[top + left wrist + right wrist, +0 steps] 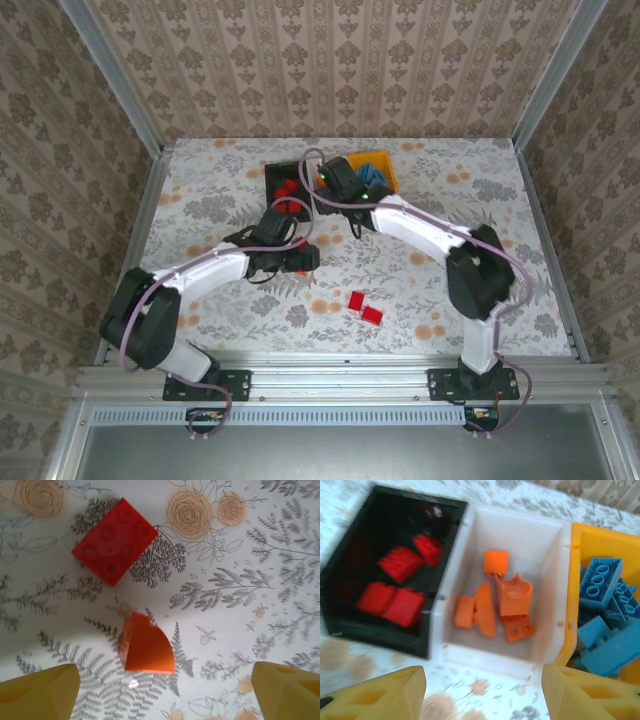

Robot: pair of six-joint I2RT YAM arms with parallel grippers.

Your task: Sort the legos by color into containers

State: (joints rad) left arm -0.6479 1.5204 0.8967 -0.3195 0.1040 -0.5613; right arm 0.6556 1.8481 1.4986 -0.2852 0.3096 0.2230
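The left gripper [162,692] hangs with its jaws spread wide and empty over the floral tablecloth [260,580]. Just ahead of them, close to midway between the fingers, lies a small orange plastic quarter-round brick [147,647]. Farther ahead and off to the left sits a red studded rectangular brick [115,542], apart from it. The risk, as I judge it, is the curve. One finger would meet a flat side and the other the rounded face, so a squeeze could twist the piece or pop it out forward. Reaching too far ahead could also nudge the red one.

The right gripper [482,695] is likewise open and carries nothing. Beyond its jaws three bins stand touching in a row.
- **Ahead left:** a black rectangular plastic bin [375,630] holding red bricks [395,602].
- **Straight ahead:** a white plastic bin [487,655] with orange pieces [512,597].
- **Ahead right:** an orange-yellow plastic bin [605,537] with blue studded bricks [600,580].

No colour looks mixed.
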